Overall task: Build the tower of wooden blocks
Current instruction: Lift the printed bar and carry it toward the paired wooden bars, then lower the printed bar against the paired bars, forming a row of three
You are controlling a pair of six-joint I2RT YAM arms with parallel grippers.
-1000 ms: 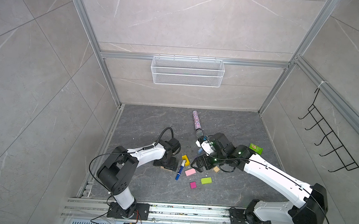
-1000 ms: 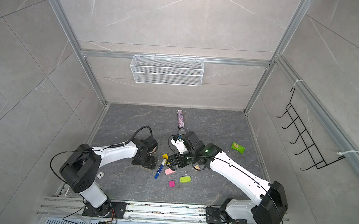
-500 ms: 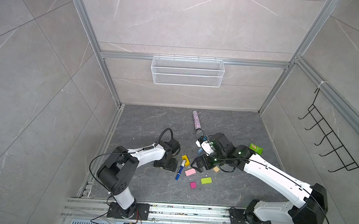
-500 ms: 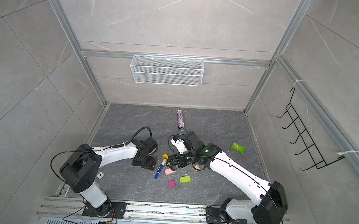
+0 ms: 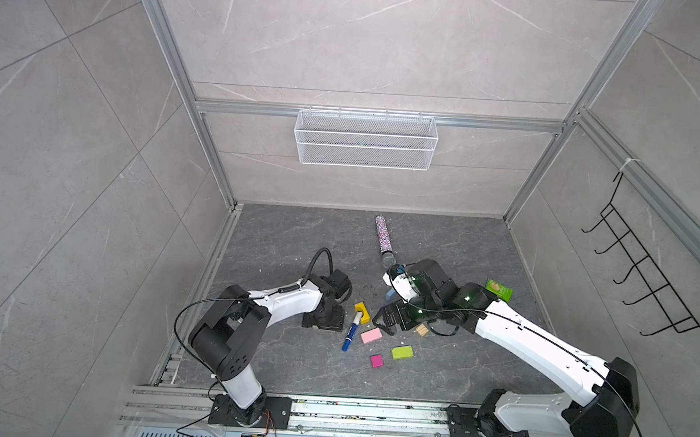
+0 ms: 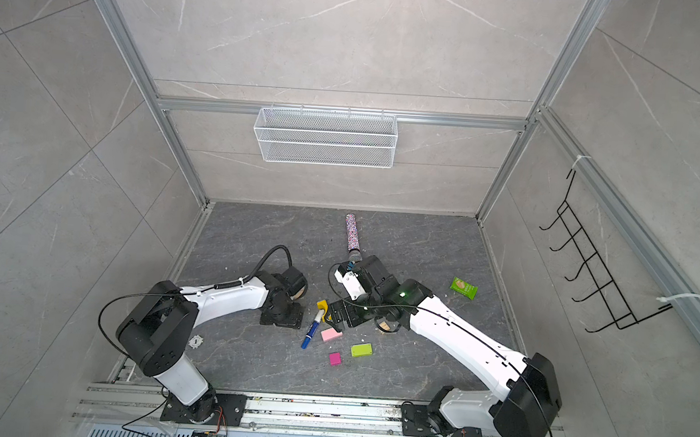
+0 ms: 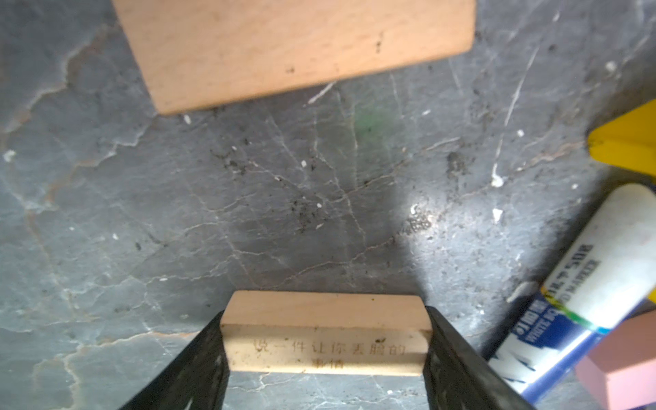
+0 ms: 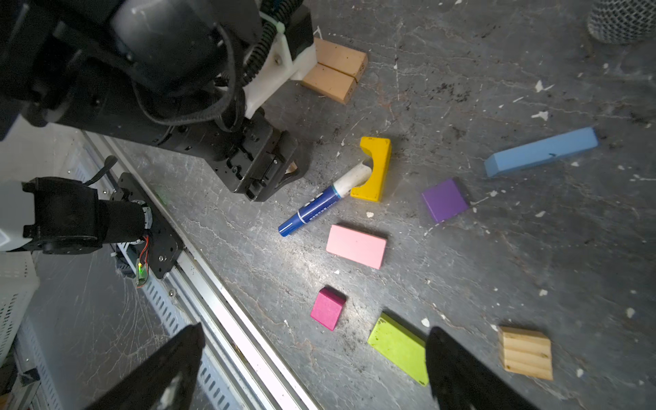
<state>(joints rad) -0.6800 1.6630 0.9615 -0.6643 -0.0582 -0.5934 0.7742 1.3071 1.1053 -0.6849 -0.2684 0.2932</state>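
Down at the floor (image 7: pixel 284 213), left fingers (image 7: pixel 198 365) clamp a tan bar (image 7: pixel 324 330); right fingers (image 8: pixel 461 372) gape.

The worktop (image 7: pixel 142 213) is seen as matt dark-grey stone, veined and gritty with pale flecks. The tan bar (image 7: pixel 324 333) is left as bare smooth wood with faint printed characters and the cube (image 8: pixel 525 353) shows coarse raw grain, whereas the pink block (image 8: pixel 356 245) and lime-green block (image 8: pixel 397 346) are coated in matt paint. The marker pen (image 8: pixel 323 202) is made of glossy plastic, the far basket (image 5: pixel 365 139) of white wire mesh.
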